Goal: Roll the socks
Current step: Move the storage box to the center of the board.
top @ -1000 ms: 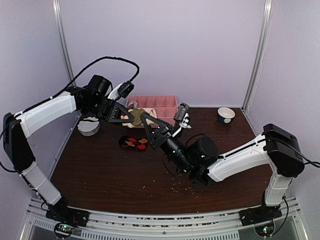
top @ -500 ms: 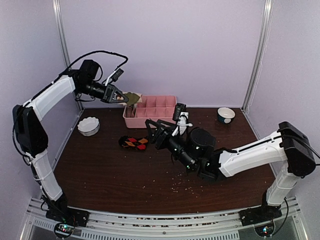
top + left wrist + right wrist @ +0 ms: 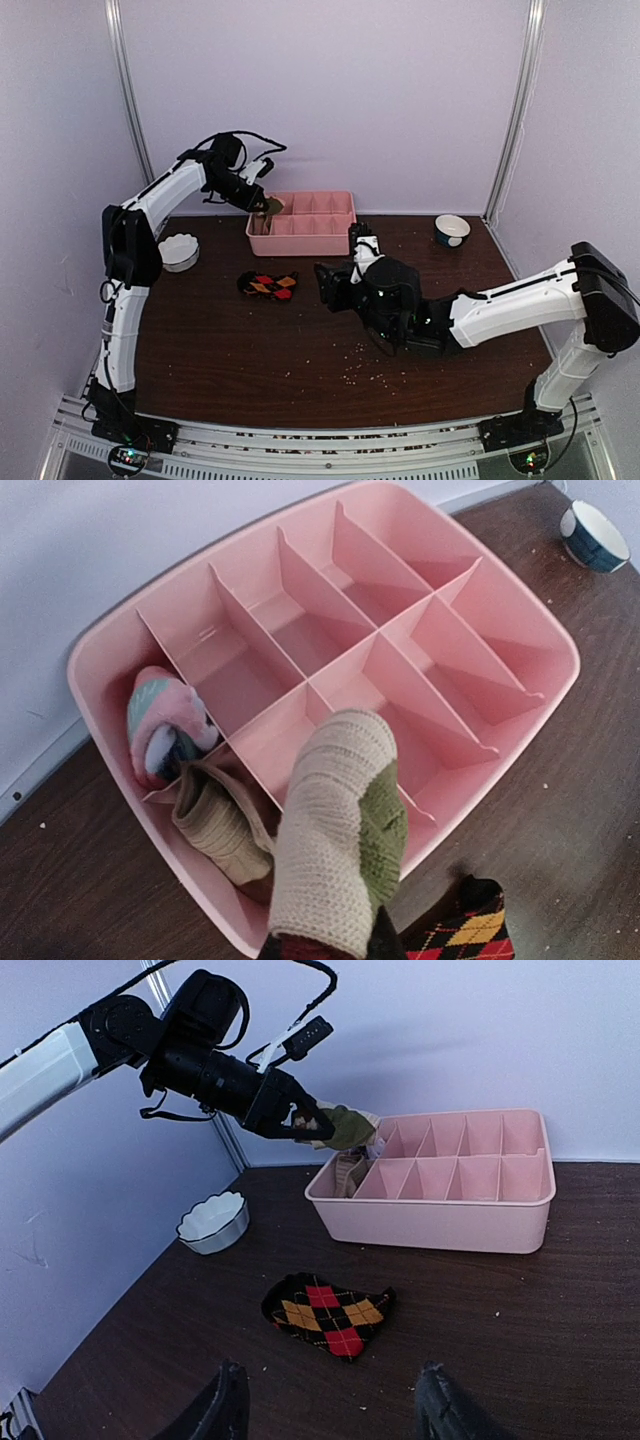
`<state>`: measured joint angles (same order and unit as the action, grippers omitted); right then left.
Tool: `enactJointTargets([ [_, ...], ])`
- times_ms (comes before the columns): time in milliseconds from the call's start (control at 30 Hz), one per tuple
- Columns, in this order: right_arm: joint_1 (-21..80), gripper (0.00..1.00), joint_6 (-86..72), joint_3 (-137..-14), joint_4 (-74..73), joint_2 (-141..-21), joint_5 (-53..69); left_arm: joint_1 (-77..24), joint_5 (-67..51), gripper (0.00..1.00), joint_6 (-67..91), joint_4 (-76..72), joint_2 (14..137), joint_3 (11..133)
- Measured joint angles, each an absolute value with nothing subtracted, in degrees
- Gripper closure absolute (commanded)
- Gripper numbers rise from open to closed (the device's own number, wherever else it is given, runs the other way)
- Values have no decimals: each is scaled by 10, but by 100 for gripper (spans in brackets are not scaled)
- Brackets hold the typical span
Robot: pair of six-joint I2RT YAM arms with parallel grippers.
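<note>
Cream sock [image 3: 335, 840], apparently rolled, is gripped in the clenched left gripper [image 3: 290, 1118] above the left end of the pink tray [image 3: 310, 240]; deposit is judged imminent. Right gripper [image 3: 330, 1400] is spread and empty, low over mid-bench. One second earlier both grippers met at the tray's front-left corner; the right has since released and withdrawn. Argyle sock [image 3: 268, 286] lies unrolled before the tray.
</note>
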<state>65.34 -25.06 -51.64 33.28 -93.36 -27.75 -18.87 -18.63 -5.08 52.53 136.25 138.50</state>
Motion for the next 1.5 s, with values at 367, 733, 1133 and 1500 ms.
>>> enactJointTargets([
  [367,597,47,-251,-566,256,-965,-251,-230,-98,100,-113,460,1406,1347],
  [733,597,48,-276,-531,247,-964,-234,-254,3,100,-159,418,1440,1353],
  [1133,597,51,-290,-529,228,-964,-226,-257,-1,100,-204,439,1459,1366],
  [1500,597,53,-305,-527,199,-956,-223,-259,-48,100,-237,450,1392,1259],
])
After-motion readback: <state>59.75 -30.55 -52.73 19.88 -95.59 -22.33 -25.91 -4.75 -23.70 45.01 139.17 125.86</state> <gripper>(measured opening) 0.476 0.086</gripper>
